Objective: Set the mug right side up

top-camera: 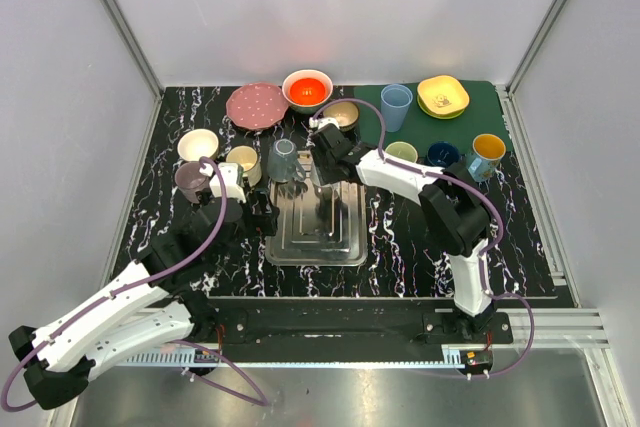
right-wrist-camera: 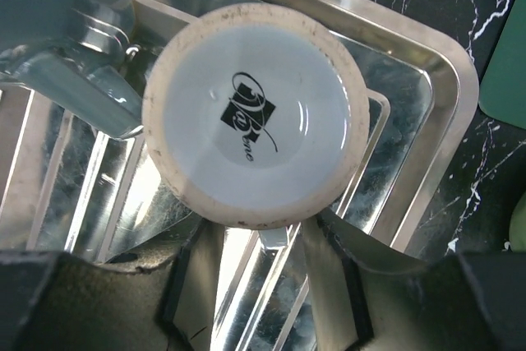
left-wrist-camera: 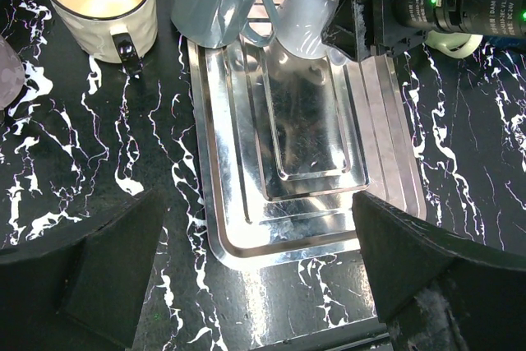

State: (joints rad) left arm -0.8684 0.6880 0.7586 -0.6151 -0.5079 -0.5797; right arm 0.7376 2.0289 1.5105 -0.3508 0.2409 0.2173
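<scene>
Flip step: R gripper (right-wrist-camera: 261,244) closing on white mug (right-wrist-camera: 255,113), base up, over steel tray (right-wrist-camera: 448,80); L gripper (left-wrist-camera: 259,211) spread, idle. Next we need wrist roll.

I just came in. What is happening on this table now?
The right gripper is closing on a pale mug, apparently on its handle, over the far end of the metal tray. The mug is tilted, its base with the printed logo facing the wrist camera, so it is not yet upright. The left gripper hangs open near the tray.

Steel tray (top-camera: 320,243), pink plate (top-camera: 256,106) (speckled), red bowl (top-camera: 307,90)
</scene>
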